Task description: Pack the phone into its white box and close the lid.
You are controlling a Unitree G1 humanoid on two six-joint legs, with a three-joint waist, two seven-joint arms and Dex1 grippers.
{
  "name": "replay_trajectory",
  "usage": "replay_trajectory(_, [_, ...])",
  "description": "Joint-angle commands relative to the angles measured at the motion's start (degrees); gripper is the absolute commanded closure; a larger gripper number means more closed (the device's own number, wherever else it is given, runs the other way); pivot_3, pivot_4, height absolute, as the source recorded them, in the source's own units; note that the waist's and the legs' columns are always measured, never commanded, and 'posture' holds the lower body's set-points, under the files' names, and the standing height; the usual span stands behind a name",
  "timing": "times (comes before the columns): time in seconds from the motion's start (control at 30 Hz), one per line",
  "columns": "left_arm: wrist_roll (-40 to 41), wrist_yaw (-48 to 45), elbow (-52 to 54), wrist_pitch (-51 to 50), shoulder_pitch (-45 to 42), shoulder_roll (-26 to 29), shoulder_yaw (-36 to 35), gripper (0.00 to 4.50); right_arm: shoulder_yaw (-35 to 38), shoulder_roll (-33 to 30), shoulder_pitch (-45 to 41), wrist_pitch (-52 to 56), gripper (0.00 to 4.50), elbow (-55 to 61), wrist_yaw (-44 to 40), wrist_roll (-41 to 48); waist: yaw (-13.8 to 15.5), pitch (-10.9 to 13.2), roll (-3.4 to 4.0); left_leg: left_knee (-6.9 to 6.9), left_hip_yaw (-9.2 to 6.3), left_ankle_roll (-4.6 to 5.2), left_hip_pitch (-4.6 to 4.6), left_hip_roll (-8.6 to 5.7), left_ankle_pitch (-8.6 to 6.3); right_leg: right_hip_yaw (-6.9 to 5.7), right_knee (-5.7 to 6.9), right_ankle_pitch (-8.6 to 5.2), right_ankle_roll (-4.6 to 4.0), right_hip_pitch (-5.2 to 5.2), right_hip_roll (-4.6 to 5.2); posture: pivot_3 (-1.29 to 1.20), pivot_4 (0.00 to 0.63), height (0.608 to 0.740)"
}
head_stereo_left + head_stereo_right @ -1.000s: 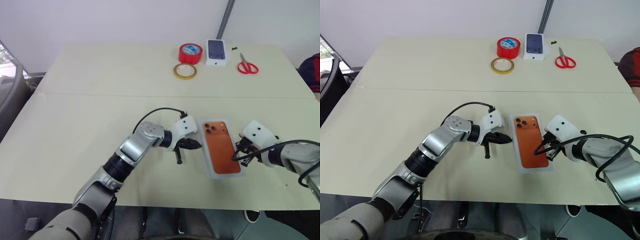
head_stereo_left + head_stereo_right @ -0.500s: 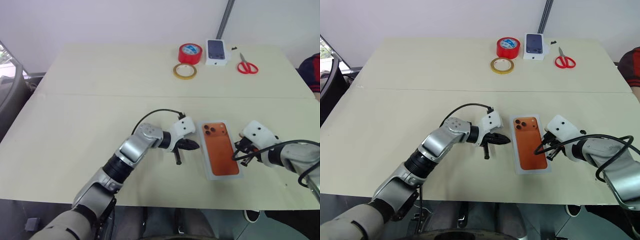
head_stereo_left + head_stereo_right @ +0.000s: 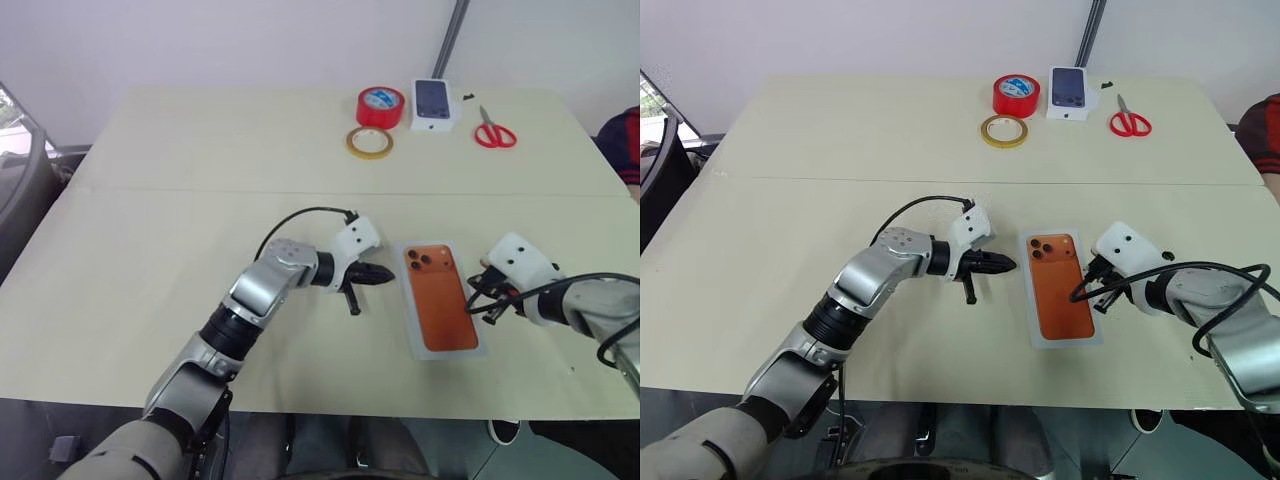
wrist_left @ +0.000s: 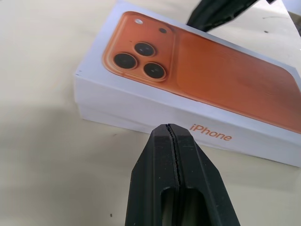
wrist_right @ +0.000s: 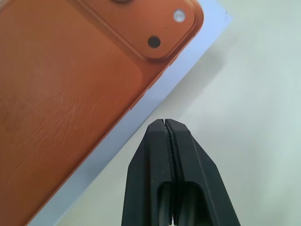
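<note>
The white box point(image 3: 411, 322) lies closed on the table near its front edge, lid on, with "iPhone" printed on its side point(image 4: 141, 110). An orange phone shape point(image 3: 440, 298) with three lenses covers the lid's top. It is a print, not the phone itself. My left gripper point(image 3: 388, 274) is shut and empty, pointing at the box's left side with a small gap between them. My right gripper point(image 3: 470, 305) is also shut and empty, its tip just beside the box's right edge point(image 5: 155, 101).
At the table's far side sit a red tape roll point(image 3: 381, 105), a yellow tape ring point(image 3: 370, 142), a small white box with a dark phone picture point(image 3: 433, 103) and red scissors point(image 3: 495, 132). A person's sleeve point(image 3: 625, 140) shows at the right edge.
My left gripper has drawn back a little from the box's left side and turned slightly. The right gripper and the box have stayed in place.
</note>
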State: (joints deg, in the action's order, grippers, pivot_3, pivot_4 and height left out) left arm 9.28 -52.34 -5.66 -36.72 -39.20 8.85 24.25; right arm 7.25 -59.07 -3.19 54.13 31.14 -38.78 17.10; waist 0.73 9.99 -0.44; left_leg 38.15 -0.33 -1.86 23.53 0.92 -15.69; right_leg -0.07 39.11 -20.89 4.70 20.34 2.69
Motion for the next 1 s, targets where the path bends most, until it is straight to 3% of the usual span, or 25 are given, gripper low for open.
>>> replay_trajectory(0.03, [0.1,-1.6,2.6,0.9,-0.6,-0.3,2.5,4.5,0.5,-0.4,0.1,-0.5,4.48,0.8,-1.1,0.3,0.0,0.0,0.0,0.0,0.0,0.0,0.0,0.0,0.0,0.0,0.0,0.0,0.0,-0.01,0.0,0.0,0.15,0.74])
replay_trajectory(0.37, [-0.2,-6.0,5.0,1.9,-0.3,1.3,8.8,4.5,2.3,-1.2,6.1,0.5,4.48,5.9,-4.9,2.4,-0.1,0.0,0.05,0.0,0.0,0.0,-0.04,0.01,0.0,0.03,0.04,0.0,0.0,-0.01,-0.01,0.0,0.15,0.74])
replay_trajectory(1.0, [1.5,-2.2,3.1,0.2,-0.9,-3.9,3.5,4.5,4.0,-1.2,4.9,1.2,4.48,6.2,-5.7,3.2,0.0,0.0,0.04,0.02,0.01,0.01,-0.04,-0.02,0.0,0.03,0.04,0.0,0.0,-0.03,-0.03,0.0,0.15,0.74])
